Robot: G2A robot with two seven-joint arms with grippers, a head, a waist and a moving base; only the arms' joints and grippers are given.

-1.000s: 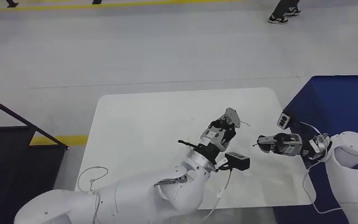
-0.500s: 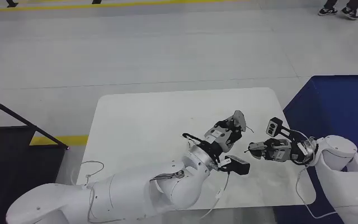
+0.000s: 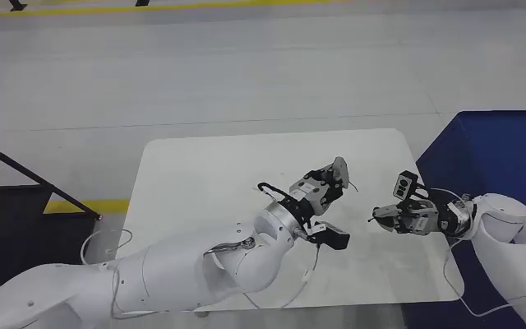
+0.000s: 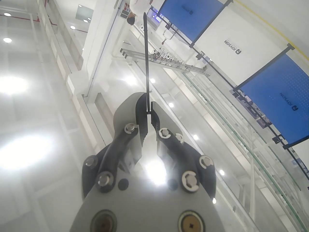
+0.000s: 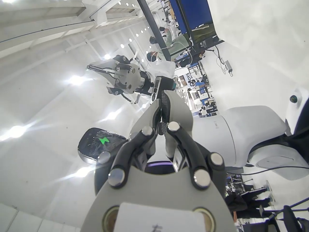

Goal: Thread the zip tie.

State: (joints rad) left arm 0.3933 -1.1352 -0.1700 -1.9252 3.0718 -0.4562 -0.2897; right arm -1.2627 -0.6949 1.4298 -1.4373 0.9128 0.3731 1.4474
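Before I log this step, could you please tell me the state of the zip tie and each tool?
zip tie: straight, not looped, one end clamped.
left tool: shut on the zip tie.
right tool: shut, apart from the zip tie; any contents unclear.

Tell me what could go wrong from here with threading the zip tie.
The zip tie is pinched only at the tips of the left gripper, with a long free length sticking out, so it may pivot or slip on contact. The right gripper is shut and stands apart from it, so a slight misalignment on approach could make the thin free end miss.
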